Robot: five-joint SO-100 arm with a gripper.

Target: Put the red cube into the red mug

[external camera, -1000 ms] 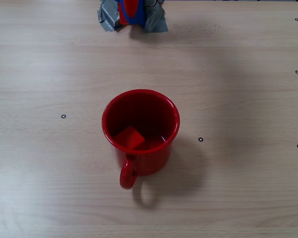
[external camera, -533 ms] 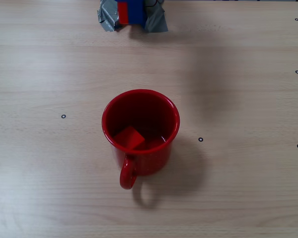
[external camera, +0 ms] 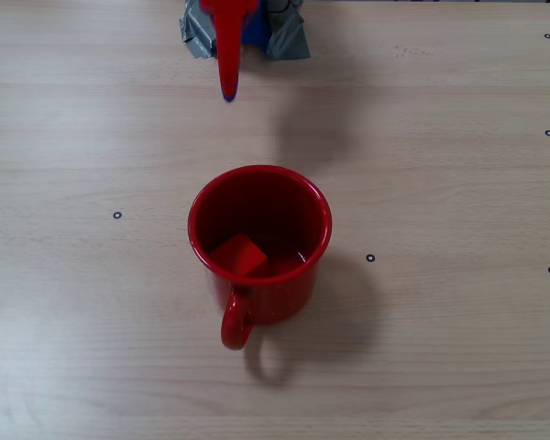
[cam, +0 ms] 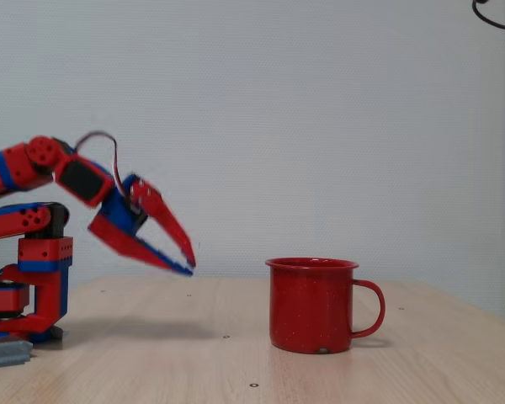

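The red mug (external camera: 295, 275) stands upright in the middle of the wooden table, its handle toward the near edge in the overhead fixed view. The red cube (external camera: 237, 255) lies tilted on the mug's bottom, against the lower left wall. In the side fixed view the red mug (cam: 311, 305) hides the cube. My gripper (external camera: 227, 90) hangs in the air beyond the mug near the table's far edge. Seen from the side, the gripper (cam: 191, 266) points down toward the mug, well to its left and about level with the rim. Its fingertips are nearly together and hold nothing.
Grey tape (external camera: 290, 38) holds the arm's base at the top edge of the overhead view. The red and blue arm base (cam: 34, 290) stands at the left in the side view. Small black ring marks (external camera: 369, 258) dot the table.
The gripper has swung out from the top edge, so its red finger now reaches farther toward the mug. The mug and the cube have not moved.
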